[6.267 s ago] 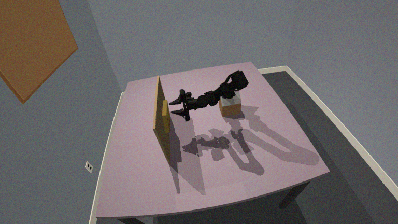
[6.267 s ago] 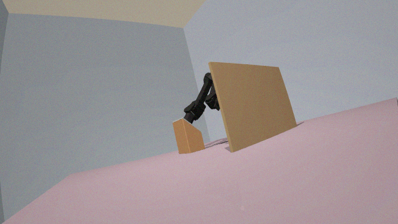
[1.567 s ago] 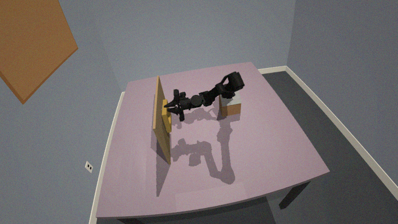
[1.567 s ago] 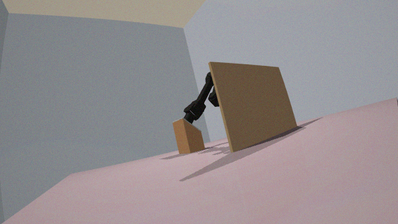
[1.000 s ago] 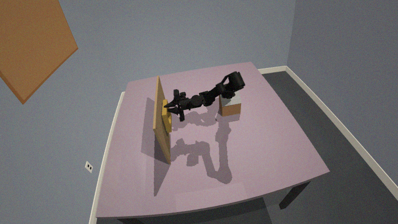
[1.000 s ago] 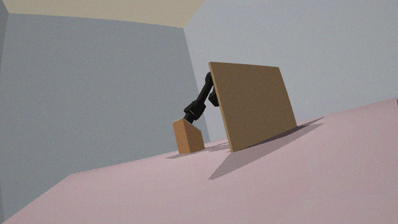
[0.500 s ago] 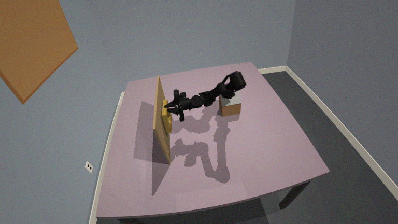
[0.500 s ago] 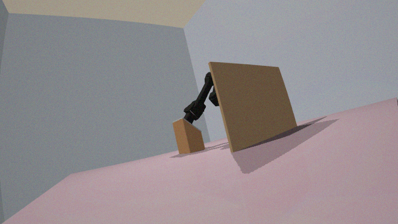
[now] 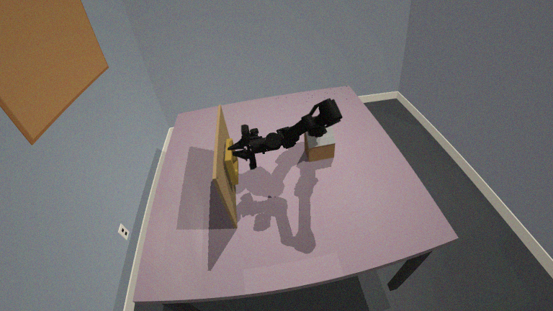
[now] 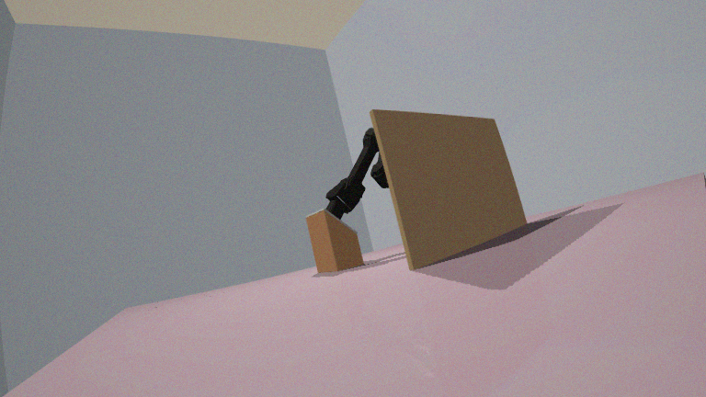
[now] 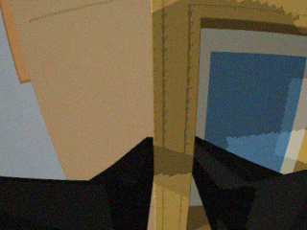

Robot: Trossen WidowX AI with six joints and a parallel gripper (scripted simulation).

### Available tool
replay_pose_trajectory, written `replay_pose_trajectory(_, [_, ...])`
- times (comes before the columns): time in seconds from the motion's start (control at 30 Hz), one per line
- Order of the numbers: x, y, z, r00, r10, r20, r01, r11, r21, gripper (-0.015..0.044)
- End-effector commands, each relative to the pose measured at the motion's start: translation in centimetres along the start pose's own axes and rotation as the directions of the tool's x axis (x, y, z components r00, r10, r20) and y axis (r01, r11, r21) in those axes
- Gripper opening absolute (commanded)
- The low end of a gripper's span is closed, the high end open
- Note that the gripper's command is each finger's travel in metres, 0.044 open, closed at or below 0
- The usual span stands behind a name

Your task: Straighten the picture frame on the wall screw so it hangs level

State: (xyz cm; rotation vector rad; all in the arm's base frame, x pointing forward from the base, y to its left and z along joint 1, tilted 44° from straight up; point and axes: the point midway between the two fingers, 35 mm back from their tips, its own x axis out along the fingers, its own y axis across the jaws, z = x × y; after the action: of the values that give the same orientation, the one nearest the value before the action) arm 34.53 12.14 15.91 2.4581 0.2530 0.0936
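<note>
The yellow picture frame (image 9: 228, 163) (image 11: 177, 96) is at the front face of the upright tan board (image 9: 218, 157) (image 10: 452, 185) (image 11: 91, 86). In the wrist view its side bar runs nearly upright, with a grey mat and a blue picture to the right of it. My gripper (image 9: 232, 151) (image 11: 171, 144) is shut on this side bar, one finger on the outer side and one over the inner edge. The screw and the notched strip are hidden. The exterior view shows only the back of the board, so the frame is hidden there.
The board stands on the pink table (image 9: 379, 217) (image 10: 260, 335). My arm (image 9: 287, 136) (image 10: 358, 164) reaches to it from an orange-brown block (image 9: 322, 152) (image 10: 333, 246) on the table. An orange-brown panel (image 9: 48, 55) shows at the upper left of the top view.
</note>
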Motion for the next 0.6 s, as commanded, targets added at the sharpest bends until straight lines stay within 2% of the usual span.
replay_pose_trajectory(0.0, [0.11,0.22,-0.13,1.0,0.013,-0.003,-0.013,1.0,-0.002,0.0])
replay_pose_trajectory(0.57, [0.12,-0.34,-0.08,1.0,0.013,-0.003,-0.013,1.0,-0.002,0.0])
